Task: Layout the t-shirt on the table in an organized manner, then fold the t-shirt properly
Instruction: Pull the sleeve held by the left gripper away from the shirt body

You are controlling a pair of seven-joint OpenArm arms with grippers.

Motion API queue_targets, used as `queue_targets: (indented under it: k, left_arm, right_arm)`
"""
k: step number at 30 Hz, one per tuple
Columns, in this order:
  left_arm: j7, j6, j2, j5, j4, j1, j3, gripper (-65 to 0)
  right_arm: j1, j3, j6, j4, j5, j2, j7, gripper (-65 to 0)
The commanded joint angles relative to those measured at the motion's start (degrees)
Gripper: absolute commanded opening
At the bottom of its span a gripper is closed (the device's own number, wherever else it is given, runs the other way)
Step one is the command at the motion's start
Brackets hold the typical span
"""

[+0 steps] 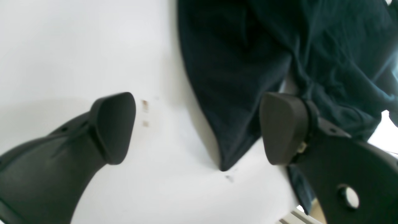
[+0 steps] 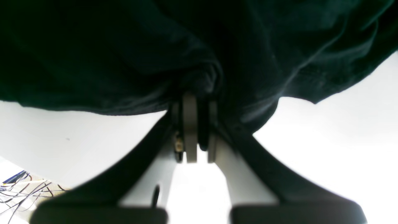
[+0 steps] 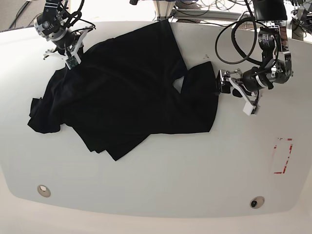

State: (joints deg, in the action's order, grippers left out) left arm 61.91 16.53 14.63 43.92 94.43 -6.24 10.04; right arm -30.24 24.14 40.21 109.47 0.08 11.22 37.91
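Fingers of left gripper (image 1: 199, 130) wide, straddling t-shirt (image 3: 126, 92) hem at 3 o'clock, likely readying grab; right gripper (image 2: 196, 102) pinching cloth at 10 o'clock, anchoring for spread.

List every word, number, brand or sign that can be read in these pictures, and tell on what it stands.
No readable text in any view.
The red rectangle mark on the table: an outline only, no letters.
The t-shirt: plain black on the side shown, no print or label visible.
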Motion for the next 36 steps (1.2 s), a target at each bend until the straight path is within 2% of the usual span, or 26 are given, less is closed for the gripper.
queue_targets:
  k: [1,7,16,18,26,30,36]
  left_arm:
    - [-0.5,0.2,0.4,3.4,-1.3,-0.1,-2.4,-5.0]
    - [-0.5,0.2,0.4,5.7,-1.8,-1.5,-7.3,-5.1]
    - [-0.6,0.2,-0.3,5.4,-4.2,-1.4,-8.9,-5.6]
    - [-0.6,0.2,-0.6,5.3,-4.7,-1.4,-8.9,-9.2]
    - [-0.5,0.2,-0.5,5.3,-4.8,-1.3,-11.1,-31.9]
    - [-0.5,0.2,-0.4,5.2,-5.2,-1.3,-12.5,-39.0]
    - [-0.5,0.2,-0.4,5.2,-7.8,0.0,-12.5,-55.3]
  right_arm:
    - [0.0,0.3,-0.2,1.2,0.1,0.5,-0.6,-63.7]
    - [0.7,0.3,-0.2,1.2,0.1,-1.0,-0.6,-63.7]
    - [0.8,0.3,-0.2,1.2,0.1,-1.1,-0.6,-63.7]
    - [0.8,0.3,-0.2,1.2,0.1,-1.1,-0.6,-63.7]
    - [0.8,0.3,-0.2,1.2,0.1,-1.1,-0.6,-63.7]
    - [0.8,0.3,-0.2,1.2,0.1,-1.1,-0.6,-63.7]
    - [1.6,0.3,-0.2,1.2,0.1,-1.2,-0.6,-64.0]
